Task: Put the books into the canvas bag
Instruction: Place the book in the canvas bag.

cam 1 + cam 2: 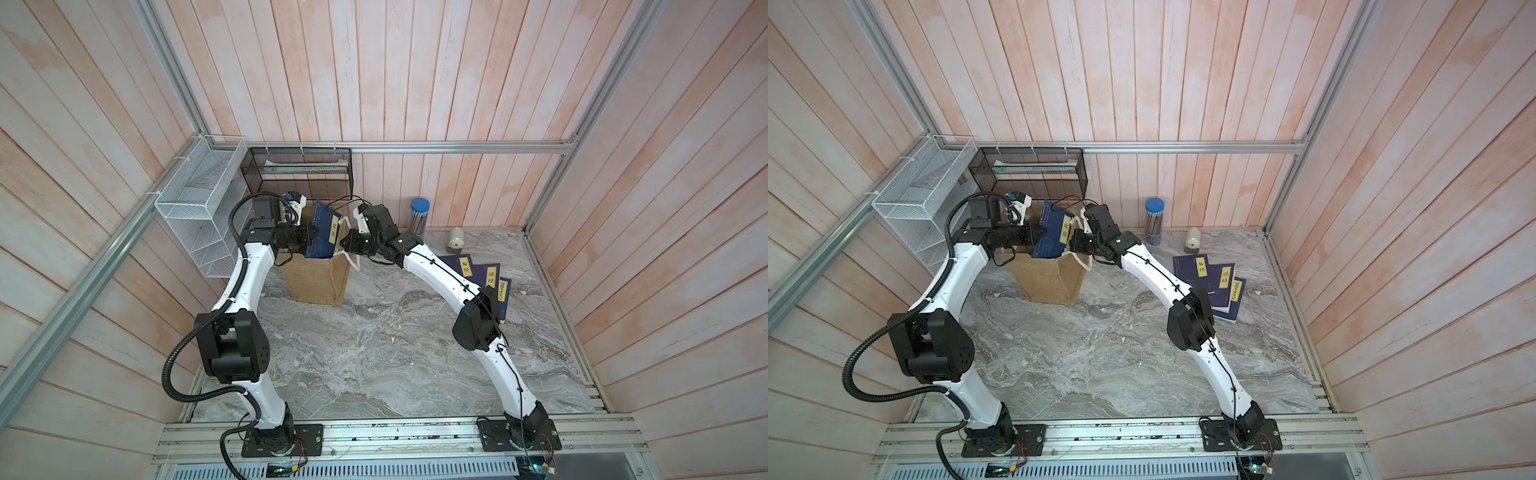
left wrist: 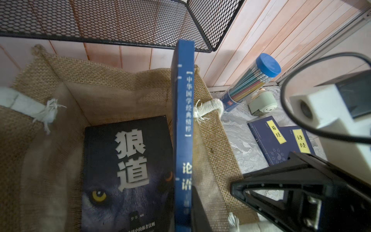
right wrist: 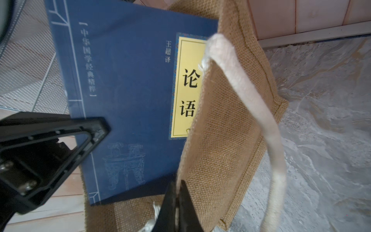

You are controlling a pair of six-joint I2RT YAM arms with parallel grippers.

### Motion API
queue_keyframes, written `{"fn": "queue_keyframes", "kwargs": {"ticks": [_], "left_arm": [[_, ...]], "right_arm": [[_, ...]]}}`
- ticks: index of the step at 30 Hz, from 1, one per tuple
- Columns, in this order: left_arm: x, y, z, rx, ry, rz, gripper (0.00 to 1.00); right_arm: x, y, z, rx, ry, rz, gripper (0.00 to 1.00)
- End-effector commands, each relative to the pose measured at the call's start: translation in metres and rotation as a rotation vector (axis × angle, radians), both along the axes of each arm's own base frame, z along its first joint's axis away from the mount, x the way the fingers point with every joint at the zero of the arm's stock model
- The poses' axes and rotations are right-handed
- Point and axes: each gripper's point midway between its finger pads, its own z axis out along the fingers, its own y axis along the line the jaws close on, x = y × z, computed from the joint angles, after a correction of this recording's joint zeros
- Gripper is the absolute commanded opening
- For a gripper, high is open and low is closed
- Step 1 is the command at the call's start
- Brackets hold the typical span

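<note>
Almost upright, the navy book [image 1: 322, 224] stands endwise in the canvas bag [image 1: 316, 278].

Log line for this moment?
left end effector: shut on navy yellow-label book, partly in tan burlap bag | right end effector: shut on its rim | three navy books on grey table

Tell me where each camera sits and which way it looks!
Top views: high behind the robot, looking down on the table, left arm, right arm, canvas bag.
Left wrist: on the left arm, looking into the bag along the navy book; the left gripper's finger shows.
Right wrist: on the right arm, facing the book's cover; right gripper pinches the bag's rim.
Shared: both wrist views show that book.
</note>
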Motion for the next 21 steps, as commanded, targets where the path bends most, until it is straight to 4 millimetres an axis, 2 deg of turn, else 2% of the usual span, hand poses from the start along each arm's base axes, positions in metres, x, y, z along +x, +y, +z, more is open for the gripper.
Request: {"fn": "queue_keyframes", "kwargs": {"ticks": [1, 5, 11, 19, 21], "left_arm": [[0.009, 0.010, -0.005, -0.007, -0.003, -0.008, 0.00], [0.015, 0.011, -0.023, -0.016, 0.068, -0.027, 0.00], [0.016, 0.015, -0.067, -0.018, 0.212, -0.033, 0.00], [0.031, 0.030, -0.094, 0.042, 0.291, 0.009, 0.00], [0.036, 0.037, -0.100, 0.073, 0.300, 0.032, 0.02]], "right_arm": [[0.009, 0.001, -0.004, 0.003, -0.040, 0.010, 0.00], [0.014, -0.002, 0.001, 0.003, -0.066, 0.004, 0.00], [0.017, -0.002, 0.009, 0.020, -0.094, -0.001, 0.00], [0.016, -0.001, -0.006, -0.001, -0.071, 0.013, 0.00], [0.015, -0.001, -0.004, -0.009, -0.084, 0.024, 0.00]]}}
